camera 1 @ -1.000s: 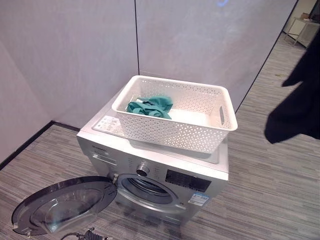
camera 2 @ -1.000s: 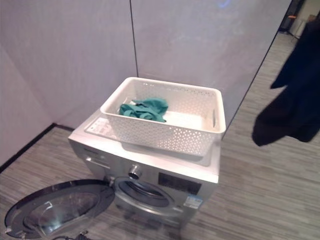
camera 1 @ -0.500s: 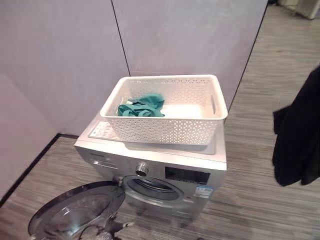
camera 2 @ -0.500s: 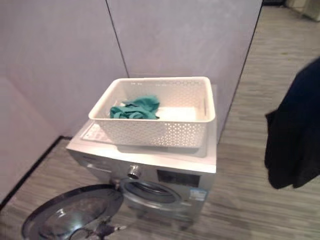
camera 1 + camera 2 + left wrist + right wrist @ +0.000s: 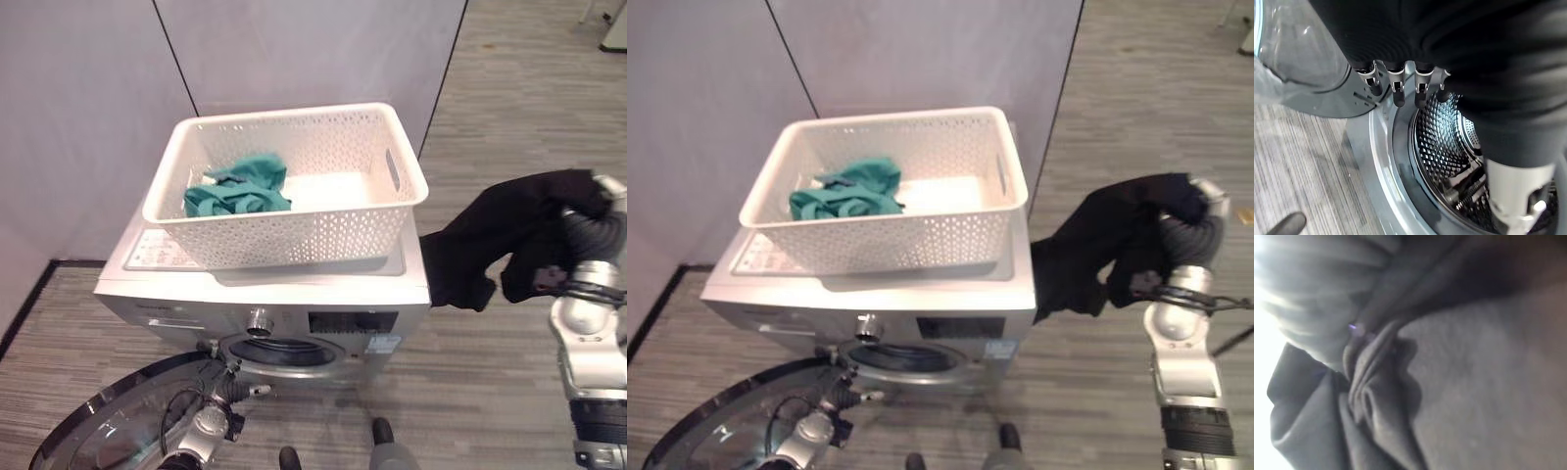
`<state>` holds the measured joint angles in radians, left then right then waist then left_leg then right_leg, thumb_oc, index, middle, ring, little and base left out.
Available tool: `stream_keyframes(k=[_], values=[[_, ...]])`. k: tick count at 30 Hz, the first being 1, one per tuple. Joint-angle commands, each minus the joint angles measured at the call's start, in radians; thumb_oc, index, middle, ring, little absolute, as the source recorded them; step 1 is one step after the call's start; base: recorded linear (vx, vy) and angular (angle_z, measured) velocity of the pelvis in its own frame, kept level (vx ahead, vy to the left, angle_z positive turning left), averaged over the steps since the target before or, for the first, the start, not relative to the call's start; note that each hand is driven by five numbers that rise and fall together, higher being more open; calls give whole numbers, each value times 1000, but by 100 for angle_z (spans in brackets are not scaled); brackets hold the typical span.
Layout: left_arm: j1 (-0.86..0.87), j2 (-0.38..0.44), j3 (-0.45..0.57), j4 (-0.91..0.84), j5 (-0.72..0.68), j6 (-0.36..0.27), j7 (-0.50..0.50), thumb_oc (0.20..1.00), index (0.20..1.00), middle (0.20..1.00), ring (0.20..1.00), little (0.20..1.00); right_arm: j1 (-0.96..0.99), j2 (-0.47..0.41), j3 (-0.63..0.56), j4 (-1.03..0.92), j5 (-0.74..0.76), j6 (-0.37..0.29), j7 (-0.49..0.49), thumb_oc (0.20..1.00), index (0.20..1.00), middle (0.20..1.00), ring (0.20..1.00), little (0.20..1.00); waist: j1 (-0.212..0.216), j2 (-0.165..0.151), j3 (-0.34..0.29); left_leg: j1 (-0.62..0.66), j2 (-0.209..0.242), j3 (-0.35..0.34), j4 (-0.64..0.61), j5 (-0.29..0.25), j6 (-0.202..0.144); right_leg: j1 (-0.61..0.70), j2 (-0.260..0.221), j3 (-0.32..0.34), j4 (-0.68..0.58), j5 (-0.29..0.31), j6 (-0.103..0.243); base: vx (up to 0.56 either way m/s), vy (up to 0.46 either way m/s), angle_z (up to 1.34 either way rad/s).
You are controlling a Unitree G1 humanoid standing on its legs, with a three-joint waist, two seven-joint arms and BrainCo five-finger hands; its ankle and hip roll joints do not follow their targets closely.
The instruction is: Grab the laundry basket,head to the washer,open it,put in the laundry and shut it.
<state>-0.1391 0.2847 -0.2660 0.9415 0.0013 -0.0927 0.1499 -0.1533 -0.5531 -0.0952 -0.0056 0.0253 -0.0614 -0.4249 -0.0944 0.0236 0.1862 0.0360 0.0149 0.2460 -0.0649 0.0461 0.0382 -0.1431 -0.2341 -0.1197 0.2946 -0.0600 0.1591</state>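
The white perforated laundry basket (image 5: 294,235) stands on top of the silver washer (image 5: 294,318), with a teal garment (image 5: 240,188) lying in its left half. The washer's round door (image 5: 98,441) is swung open to the lower left, baring the drum (image 5: 1449,147). My left hand (image 5: 211,426) is low at the drum's mouth, its fingers (image 5: 1398,90) relaxed and holding nothing. My right hand (image 5: 1190,235) is raised to the right of the washer, shut on a black garment (image 5: 500,230) that bunches over it and trails toward the washer's side. The cloth (image 5: 1474,382) covers its fingers.
Grey wall panels (image 5: 294,49) rise close behind the washer, and a black skirting (image 5: 24,294) runs along the floor at the left. Striped grey floor (image 5: 529,98) stretches to the right and in front of the washer.
The camera has tipped down and come closer to the washer. The black garment has dropped from hanging high at the right to beside the washer's top. Both arms have come into view.
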Motion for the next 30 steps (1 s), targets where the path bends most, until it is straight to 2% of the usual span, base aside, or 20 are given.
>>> stream_keyframes(k=[1,2,3,5,6,8,9,10,11,12,13,14,15,16,18,19,20,21,27,30], values=[[15,70,16,17,-23,-23,17,1000,1000,1000,1000,1000,-54,-26,-35,-57,10,-60,49,200,200,200,200,200,52,-21,-80,-24,17,-81,54,-95,-3,71,9,-9,109,-6,15,-190,-158,-5],[30,87,22,-7,-29,-26,13,1000,1000,1000,1000,1000,-64,-4,2,-45,34,-72,67,200,200,200,200,200,80,-39,-96,-55,14,-75,74,-88,-7,141,28,-13,90,-50,10,-124,-123,-11],[31,88,23,-8,-29,-25,12,1000,1000,1000,1000,1000,-65,-3,3,-44,35,-73,67,200,200,200,200,200,81,-37,-99,-60,19,-75,75,-85,-7,140,33,-14,82,-42,9,-205,-216,-5],[35,108,30,-44,-20,-29,17,1000,1000,1000,1000,1000,-87,5,46,-52,49,-80,87,200,200,200,200,200,124,-56,-108,-107,34,-52,93,-64,-23,208,47,-27,-1,-92,-9,-227,-263,-18],[32,122,32,-75,-16,-32,20,1000,1000,1000,1000,1000,-93,20,80,-57,71,-90,96,200,200,200,200,200,154,-79,-107,-155,55,-50,125,-40,-47,241,69,-28,-106,-129,-32,-281,-361,-35],[21,126,31,-87,-16,-34,24,1000,1000,1000,1000,1000,-96,20,95,-61,84,-95,103,200,200,200,200,200,159,-83,-99,-179,76,-59,136,-18,-66,251,93,-27,-147,-135,-47,-202,-259,-27],[4,129,22,-99,-16,-39,29,1000,1000,1000,1000,1000,-100,18,116,-64,94,-102,108,200,200,200,200,200,167,-88,-82,-208,95,-69,141,16,-84,256,114,-23,-175,-148,-57,-348,-306,-9],[-42,134,2,-126,-4,-42,40,1000,1000,1000,1000,1000,-87,7,126,-79,104,-110,112,200,200,200,200,200,165,-83,-49,-259,130,-89,138,75,-123,256,151,-42,-215,-146,-71,-451,-371,7],[-69,128,-14,-134,7,-44,46,1000,1000,1000,1000,1000,-74,0,135,-91,98,-113,114,200,200,200,200,200,161,-80,-28,-281,147,-85,139,105,-139,253,163,-60,-220,-147,-77,-338,-261,41],[-72,127,-16,-133,7,-44,47,1000,1000,1000,1000,1000,-75,-2,133,-91,98,-113,114,200,200,200,200,200,154,-76,-27,-286,148,-95,140,108,-142,254,167,-69,-221,-146,-79,-231,-145,82],[-111,112,-33,-136,19,-47,53,1000,1000,1000,1000,1000,-51,-10,138,-104,92,-114,119,200,200,200,200,200,135,-76,-10,-293,177,-28,138,106,-145,246,166,-108,-216,-147,-80,-191,-94,122],[-135,106,-44,-143,30,-47,54,1000,1000,1000,1000,1000,-24,-14,134,-124,93,-111,124,200,200,200,200,200,108,-79,-15,-271,216,75,132,90,-145,240,154,-152,-218,-145,-78,-212,-104,134],[-153,104,-53,-158,37,-48,59,1000,1000,1000,1000,1000,-10,-15,144,-138,87,-112,129,200,200,200,200,200,92,-85,-15,-257,249,112,151,84,-165,238,143,-166,-222,-151,-77,-243,-38,157],[-163,108,-51,-178,41,-54,74,1000,1000,1000,1000,1000,-12,-9,174,-162,86,-117,136,200,200,200,200,200,93,-80,-9,-245,294,107,168,95,-172,219,139,-180,-222,-132,-82,-229,-1,107],[-135,119,-38,-226,40,-68,87,1000,1000,1000,1000,1000,-19,21,247,-186,104,-140,178,200,200,200,200,200,127,-72,-5,-228,246,-156,182,46,-160,198,142,-134,-204,-134,-87,-117,43,10],[-126,115,-41,-253,59,-72,105,1000,1000,1000,1000,1000,27,44,288,-219,124,-148,213,200,200,200,200,200,108,-58,-5,-200,271,-232,151,61,-180,200,146,-107,-181,-146,-100,9,40,-72],[-126,115,-41,-254,59,-72,105,1000,1000,1000,1000,1000,27,44,288,-219,124,-148,213,200,200,200,200,200,107,-56,-7,-202,271,-234,147,67,-179,198,147,-109,-182,-143,-100,36,100,-68],[-109,109,-44,-284,64,-77,94,1000,1000,1000,1000,1000,73,55,310,-235,146,-158,237,200,200,200,200,200,91,-37,-24,-171,276,-191,110,73,-174,204,152,-115,-175,-153,-98,19,76,-20],[-72,135,-56,-382,121,-105,79,1000,1000,1000,1000,1000,128,60,372,-254,151,-159,299,200,200,200,200,200,81,-21,-41,-125,251,-169,107,71,-187,225,122,-94,-173,-141,-88,0,85,-5],[-45,151,-61,-434,147,-119,55,1000,1000,1000,1000,1000,149,44,395,-282,121,-162,344,200,200,200,200,200,64,-2,-47,-85,241,-146,90,55,-180,218,107,-66,-166,-131,-75,-13,100,-22]])
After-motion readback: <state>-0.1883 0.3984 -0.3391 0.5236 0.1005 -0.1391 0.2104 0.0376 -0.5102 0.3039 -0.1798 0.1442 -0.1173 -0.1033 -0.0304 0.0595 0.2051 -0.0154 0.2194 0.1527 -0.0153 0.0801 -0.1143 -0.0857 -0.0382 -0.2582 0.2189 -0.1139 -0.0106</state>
